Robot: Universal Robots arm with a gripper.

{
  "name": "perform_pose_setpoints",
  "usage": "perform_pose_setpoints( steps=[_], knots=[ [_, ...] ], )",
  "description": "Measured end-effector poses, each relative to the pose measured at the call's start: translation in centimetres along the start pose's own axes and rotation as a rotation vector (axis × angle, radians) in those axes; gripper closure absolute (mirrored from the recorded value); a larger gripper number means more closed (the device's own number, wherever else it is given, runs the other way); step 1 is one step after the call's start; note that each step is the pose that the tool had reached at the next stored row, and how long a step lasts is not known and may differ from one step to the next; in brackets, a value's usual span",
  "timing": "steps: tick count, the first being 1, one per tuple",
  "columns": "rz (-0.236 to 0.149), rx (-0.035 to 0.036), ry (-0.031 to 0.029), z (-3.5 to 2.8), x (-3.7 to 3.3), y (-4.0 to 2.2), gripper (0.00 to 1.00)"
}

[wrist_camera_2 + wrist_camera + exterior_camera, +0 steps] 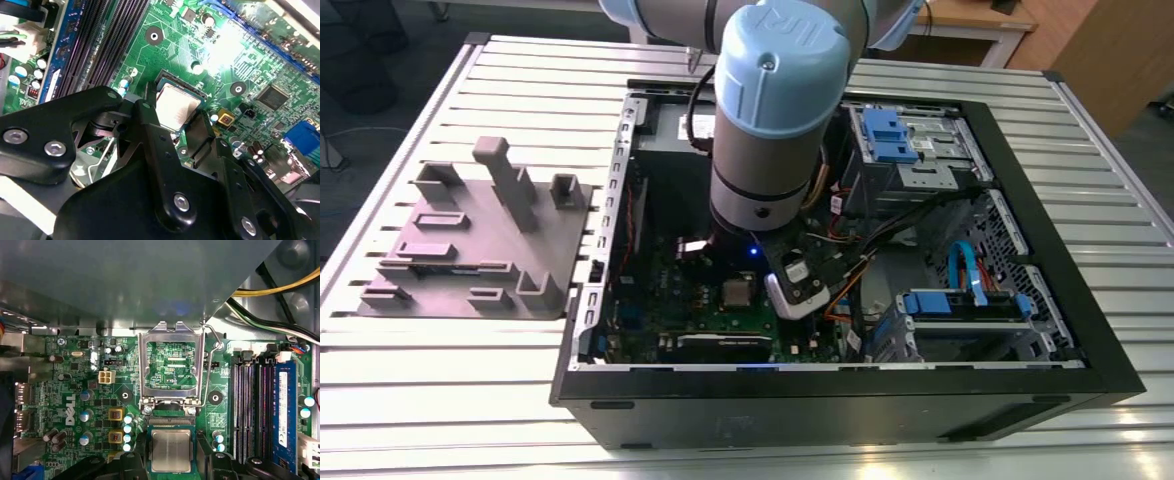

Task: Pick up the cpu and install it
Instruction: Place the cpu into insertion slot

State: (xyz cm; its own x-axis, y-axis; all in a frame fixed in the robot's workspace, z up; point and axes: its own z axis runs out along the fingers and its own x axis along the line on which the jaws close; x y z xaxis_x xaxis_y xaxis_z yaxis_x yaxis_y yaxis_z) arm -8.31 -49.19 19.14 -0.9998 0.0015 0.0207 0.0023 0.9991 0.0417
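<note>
Your hand [175,119] is clamped on the cpu [177,102], gripping two opposite edges so the metal top sits level, directly over the socket [171,422] on the motherboard [75,390]. Just beyond the hand, the load plate [170,332] is swung open to leave the socket free. With contacts showing along one edge, you can judge the chip not fully seated
</note>
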Motion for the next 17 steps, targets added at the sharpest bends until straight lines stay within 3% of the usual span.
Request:
perform_pose_setpoints(
  steps=[17],
  knots=[
    [0.0, 0.0, 0.0001, 0.44, 0.01, -0.02, 0.53]
  ],
)
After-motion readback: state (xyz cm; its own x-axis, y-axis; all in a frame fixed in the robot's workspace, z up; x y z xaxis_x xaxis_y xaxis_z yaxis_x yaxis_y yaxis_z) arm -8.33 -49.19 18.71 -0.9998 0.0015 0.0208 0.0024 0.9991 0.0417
